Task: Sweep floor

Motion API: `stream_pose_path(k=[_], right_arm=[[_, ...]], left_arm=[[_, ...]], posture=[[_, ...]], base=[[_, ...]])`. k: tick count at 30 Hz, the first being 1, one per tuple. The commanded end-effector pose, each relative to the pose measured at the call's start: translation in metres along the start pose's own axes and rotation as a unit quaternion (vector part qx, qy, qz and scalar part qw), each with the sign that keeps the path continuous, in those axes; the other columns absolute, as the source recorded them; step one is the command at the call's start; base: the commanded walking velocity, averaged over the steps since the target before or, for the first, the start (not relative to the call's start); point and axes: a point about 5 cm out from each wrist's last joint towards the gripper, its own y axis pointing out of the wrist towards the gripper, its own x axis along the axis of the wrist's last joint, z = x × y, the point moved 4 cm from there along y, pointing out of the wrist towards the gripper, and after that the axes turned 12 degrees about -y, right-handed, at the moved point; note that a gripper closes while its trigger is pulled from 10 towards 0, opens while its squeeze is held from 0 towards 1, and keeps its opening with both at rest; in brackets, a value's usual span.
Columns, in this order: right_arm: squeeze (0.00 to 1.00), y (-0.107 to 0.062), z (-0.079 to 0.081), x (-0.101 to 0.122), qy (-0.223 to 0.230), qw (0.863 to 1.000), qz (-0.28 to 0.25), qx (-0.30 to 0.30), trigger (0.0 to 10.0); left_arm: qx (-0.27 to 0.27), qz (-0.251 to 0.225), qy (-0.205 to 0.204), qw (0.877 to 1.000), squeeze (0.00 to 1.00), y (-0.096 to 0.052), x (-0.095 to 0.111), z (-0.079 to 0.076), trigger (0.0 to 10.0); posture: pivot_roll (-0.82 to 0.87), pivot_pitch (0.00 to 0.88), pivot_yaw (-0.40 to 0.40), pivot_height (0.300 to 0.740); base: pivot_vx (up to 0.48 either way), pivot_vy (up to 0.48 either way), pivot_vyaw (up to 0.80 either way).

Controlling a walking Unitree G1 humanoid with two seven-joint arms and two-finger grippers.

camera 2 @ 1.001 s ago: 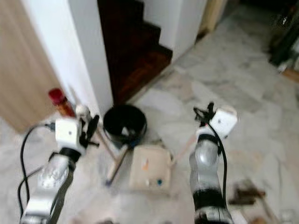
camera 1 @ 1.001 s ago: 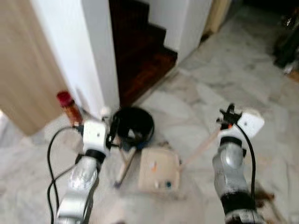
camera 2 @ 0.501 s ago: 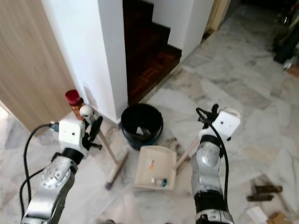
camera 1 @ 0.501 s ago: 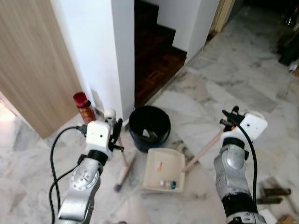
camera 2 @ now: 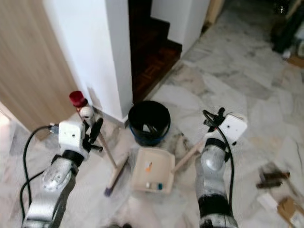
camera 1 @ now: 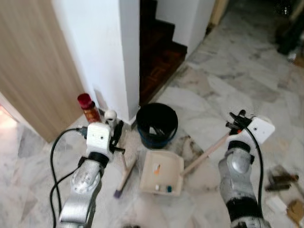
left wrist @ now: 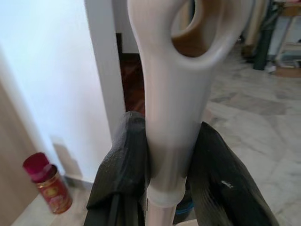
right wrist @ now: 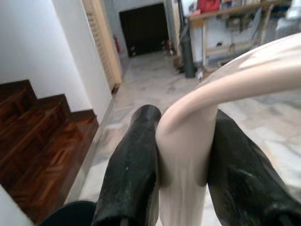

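**Inspector A:** Largest items first; the marble floor (camera 1: 228, 85) runs from near to far right, grey-veined; a white wall pier (camera 1: 102, 47) stands far left beside a wood panel (camera 1: 28, 66); dark wooden stairs (camera 1: 159, 52) rise behind the pier.

**Inspector B:** Confirmed; a black bin (camera 1: 156, 125) stands on the floor just near of the pier's corner; there is pale material inside it, too small to identify.

**Inspector A:** The cream dustpan (camera 1: 161, 173) lies flat just near of the bin; small scraps, one orange and one blue-green, sit in its tray; its long handle (camera 1: 204, 154) slopes up to the right.

**Inspector B:** The right gripper (right wrist: 181, 155) is clamped on that handle; in the right wrist view both black fingers (right wrist: 129, 179) press against the cream grip.

**Inspector A:** The broom (camera 1: 124, 173) stands left of the dustpan; its head rests on the floor, with a purple tip at the near end; its shaft rises to the left.

**Inspector B:** The left gripper (left wrist: 162, 169) is closed around the broom's looped grip, fingers tight on either side.

**Inspector A:** Last item; a red-capped jar (camera 1: 88, 107) at the foot of the pier, left of the bin.
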Motion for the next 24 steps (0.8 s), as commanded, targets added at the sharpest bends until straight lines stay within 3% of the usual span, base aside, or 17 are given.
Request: stream_pose_path(k=[1,6,15,24], right_arm=[[0.00,0.0032,0.0072,0.0204,0.025,0.999,-0.034,0.001,10.0],[0.00,0.0020,0.0080,0.0191,0.045,0.999,-0.029,-0.001,10.0],[0.00,0.0013,0.0055,0.0178,0.039,0.999,-0.028,-0.006,10.0],[0.00,0.0004,0.0046,0.0167,0.036,0.999,-0.027,-0.007,10.0]], left_arm=[[0.001,-0.012,0.006,1.000,0.00,-0.0005,0.0070,0.0029,10.0],[0.000,-0.012,0.007,1.000,0.00,-0.0007,0.0072,0.0038,10.0],[-0.005,-0.012,0.008,1.000,0.00,-0.0011,0.0069,0.0034,10.0],[-0.009,-0.013,0.013,1.000,0.00,-0.0015,0.0063,0.0022,10.0]], posture=[[0.12,0.111,-0.048,0.740],[0.12,0.103,-0.046,0.740],[0.12,0.086,-0.043,0.740],[0.12,0.081,-0.045,0.740]], base=[[0.000,0.480,0.00],[0.000,0.480,0.00],[0.000,0.465,0.00],[0.000,0.000,0.00]])
